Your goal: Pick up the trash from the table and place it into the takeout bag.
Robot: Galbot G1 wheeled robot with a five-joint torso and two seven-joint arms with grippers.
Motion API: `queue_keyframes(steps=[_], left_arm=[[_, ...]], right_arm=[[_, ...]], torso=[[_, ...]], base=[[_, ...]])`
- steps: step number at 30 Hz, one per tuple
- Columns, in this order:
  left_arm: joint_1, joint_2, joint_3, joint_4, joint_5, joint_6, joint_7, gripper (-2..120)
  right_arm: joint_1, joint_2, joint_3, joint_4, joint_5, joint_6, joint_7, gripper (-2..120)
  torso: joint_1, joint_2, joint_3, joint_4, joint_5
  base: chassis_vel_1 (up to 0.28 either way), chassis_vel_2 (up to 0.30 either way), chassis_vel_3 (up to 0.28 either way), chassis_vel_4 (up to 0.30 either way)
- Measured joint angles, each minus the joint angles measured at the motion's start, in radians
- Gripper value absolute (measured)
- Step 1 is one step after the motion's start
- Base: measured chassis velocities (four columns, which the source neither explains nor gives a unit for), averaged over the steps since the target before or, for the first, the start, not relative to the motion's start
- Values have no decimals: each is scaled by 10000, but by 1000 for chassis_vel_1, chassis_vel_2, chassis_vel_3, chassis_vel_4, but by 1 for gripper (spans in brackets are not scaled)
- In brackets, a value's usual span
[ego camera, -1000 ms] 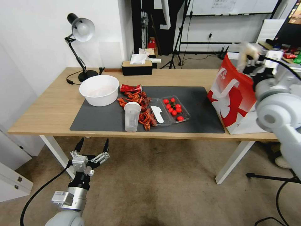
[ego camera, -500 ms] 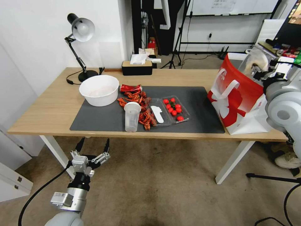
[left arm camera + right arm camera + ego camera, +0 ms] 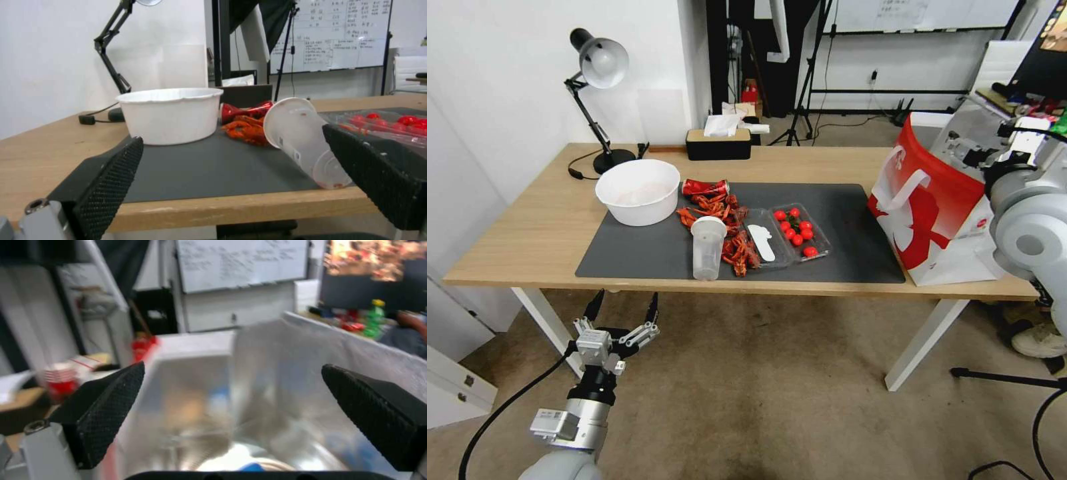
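The takeout bag (image 3: 934, 207) stands at the right end of the table (image 3: 527, 227), mouth open. My right gripper (image 3: 964, 148) hangs open just above that mouth with nothing between its fingers. The right wrist view looks down the bag's grey inner walls (image 3: 285, 373), where blurred tan, blue and white shapes (image 3: 249, 465) lie at the bottom. On the dark mat lie a clear plastic cup (image 3: 708, 248) and, farther back, a red drink can (image 3: 705, 187), both on their sides. My left gripper (image 3: 625, 297) is open, in front of the table's front edge, level with the cup (image 3: 302, 136).
A large white bowl (image 3: 639, 192) sits on the mat's left part, red crayfish shells (image 3: 720, 223) lie between can and cup, and a clear tray of tomatoes (image 3: 797, 230) is mid-mat. A desk lamp (image 3: 597, 73) and tissue box (image 3: 718, 141) stand at the back.
A pale, clear thing held at my right gripper above the bag is gone from it; the fingers now stand open. The bag's top has shifted a little. The left arm is still.
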Motion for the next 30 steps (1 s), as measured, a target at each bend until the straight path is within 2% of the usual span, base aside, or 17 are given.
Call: queue_keyframes(steps=[1,6,12,13,14,15,16,17,18,21,22,23,24,25,28,30], left_arm=[[1,0,-1,-19,-1,0,-4,100],[12,-27,0,-28,-1,0,-2,100],[47,-67,-14,-42,-1,-1,6,100],[61,-76,-20,-52,-1,-5,8,100],[109,-91,-59,-89,-12,-51,14,100],[109,-91,-59,-89,-12,-51,14,100],[139,-93,-75,-101,-21,-111,19,100],[145,-98,-78,-103,-23,-133,24,100],[145,-98,-78,-103,-23,-133,24,100],[146,-112,-78,-103,-24,-145,28,100],[146,-112,-78,-103,-24,-145,28,100],[135,-125,-61,-95,-23,-148,38,100],[126,-133,-39,-76,-21,-150,47,100],[126,-133,-39,-76,-21,-150,47,100],[105,-158,4,-49,-19,-152,134,100],[98,-172,13,-37,-19,-151,154,100]], right_arm=[[-108,-25,164,206,-24,439,-258,100],[-904,-69,957,1083,-106,1371,-1167,100],[-2225,205,1576,2016,-642,2072,-2094,100],[-2624,373,1660,2254,-926,2210,-2271,100],[-4180,1055,1777,2806,-1952,3021,-2979,100],[-4180,1055,1777,2806,-1952,3021,-2979,100],[-5314,1656,1725,2978,-2956,3842,-3575,100],[-5876,1972,1617,2970,-3484,4327,-3846,100],[-5876,1972,1617,2970,-3484,4327,-3846,100],[-7161,2896,1231,2590,-5204,5643,-4351,100],[-7161,2896,1231,2590,-5204,5643,-4351,100],[-7833,3460,901,2023,-6437,6685,-4570,100],[-8229,3831,700,1556,-6951,7220,-4656,100],[-8229,3831,700,1556,-6951,7220,-4656,100],[-8726,4361,514,636,-7418,8251,-4844,100],[-8829,4447,510,396,-7459,8487,-4902,100]], torso=[[0,0,0,0,4],[0,0,-1,1,-1],[0,1,-1,0,-2],[-1,1,-1,0,-3],[0,1,-1,1,-1],[0,1,-1,1,-1],[-1,2,-1,-1,1],[-1,2,-2,1,-5],[-1,2,-2,1,-5],[0,1,-1,0,0],[0,1,-1,0,0],[-1,2,-2,-2,2],[-1,2,-2,-2,1],[-1,2,-2,-2,1],[-1,2,0,1,1],[-1,2,-1,2,0]], base=[[0,0,0,0],[0,0,0,0],[0,0,0,0],[0,0,0,0],[0,0,0,0],[0,0,0,0],[0,0,0,0],[0,0,0,0],[0,0,0,0],[0,0,0,0],[0,0,0,0],[0,0,0,0],[0,0,0,0],[0,0,0,0],[0,0,0,0],[0,0,0,0]])
